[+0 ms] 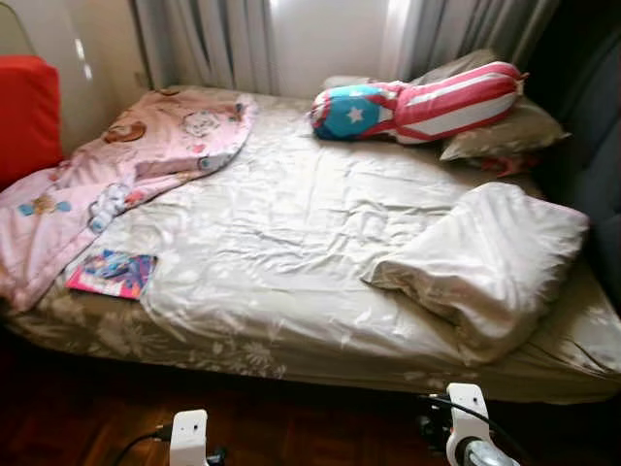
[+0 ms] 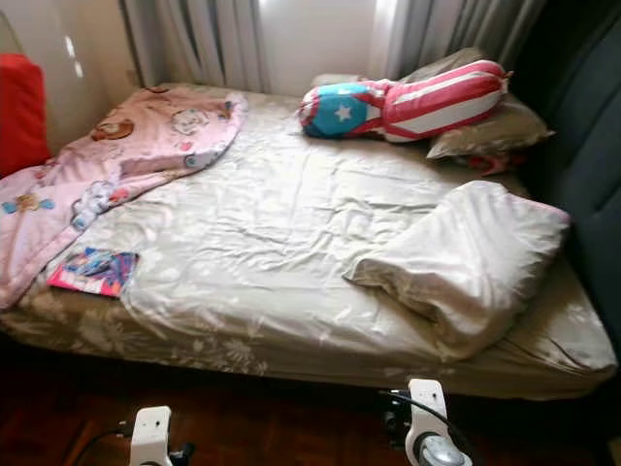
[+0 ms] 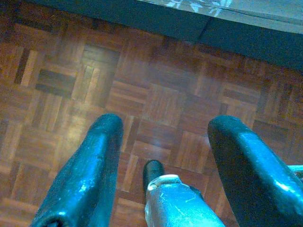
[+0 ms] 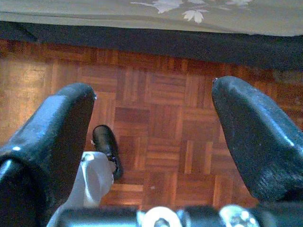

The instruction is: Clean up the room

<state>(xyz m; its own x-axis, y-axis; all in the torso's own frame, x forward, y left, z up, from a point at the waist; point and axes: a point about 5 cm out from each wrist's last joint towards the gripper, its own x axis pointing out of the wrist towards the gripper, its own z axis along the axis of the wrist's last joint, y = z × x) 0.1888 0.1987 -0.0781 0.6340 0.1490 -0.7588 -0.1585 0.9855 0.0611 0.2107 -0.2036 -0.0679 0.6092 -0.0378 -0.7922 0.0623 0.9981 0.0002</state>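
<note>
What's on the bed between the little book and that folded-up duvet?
Nothing but bare, wrinkled sheet lies between the book and the folded duvet, as the left eye view shows.

One beige floral-sheeted bed, one pink cartoon-print blanket, one folded beige quilt, one star-and-stripe bolster cushion, two beige pillows, one colourful thin book, one red cushion
</note>
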